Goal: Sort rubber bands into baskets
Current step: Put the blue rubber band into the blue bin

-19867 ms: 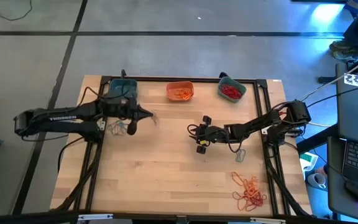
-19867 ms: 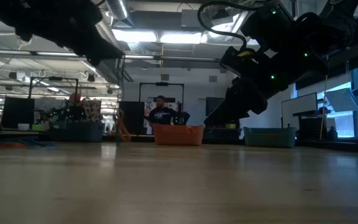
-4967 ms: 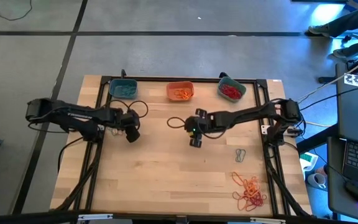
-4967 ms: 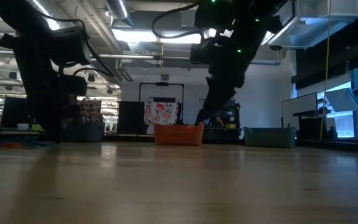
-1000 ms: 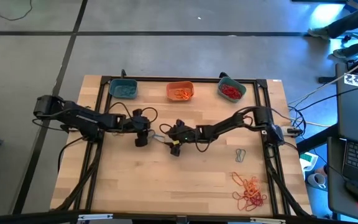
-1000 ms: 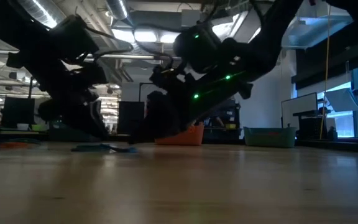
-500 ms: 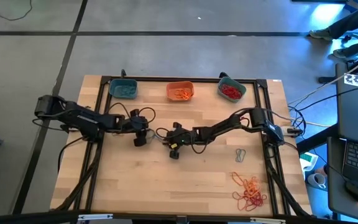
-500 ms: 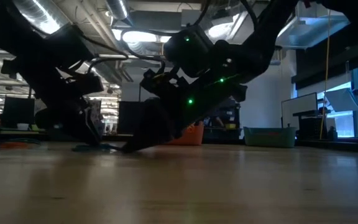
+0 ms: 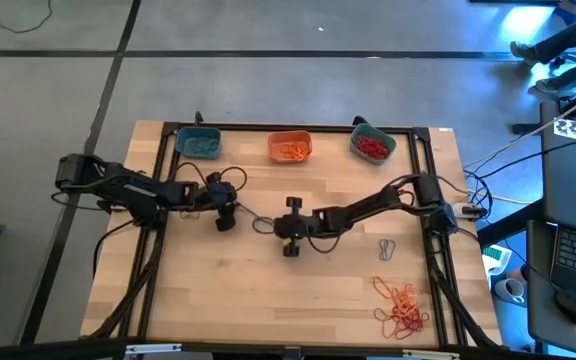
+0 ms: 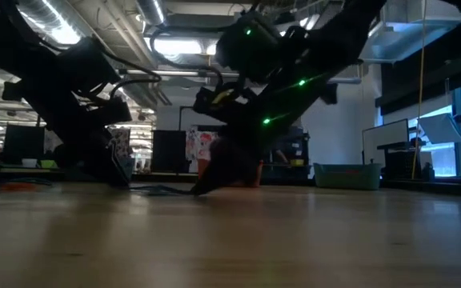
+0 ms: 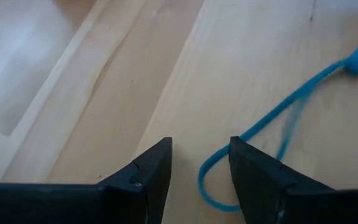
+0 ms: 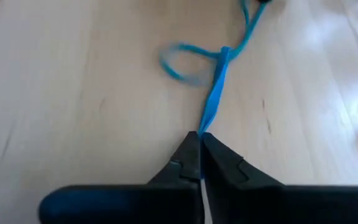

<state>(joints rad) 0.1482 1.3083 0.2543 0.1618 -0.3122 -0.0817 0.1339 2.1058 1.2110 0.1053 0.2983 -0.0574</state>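
The right end effector (image 12: 200,138) is pinching a blue rubber band (image 12: 215,93) on the surface (image 9: 268,290); the left end effector (image 11: 199,163) is gaping beside it

pale wooden table (image 9: 238,290) here, three baskets (image 9: 289,147) lined along its far edge, a teal band (image 9: 258,222) lying mid-table, a grey pair (image 9: 386,248) and an orange heap (image 9: 401,308) toward the right near corner.

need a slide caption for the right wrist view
Right claw shut on a blue rubber band lying on the wooden table.
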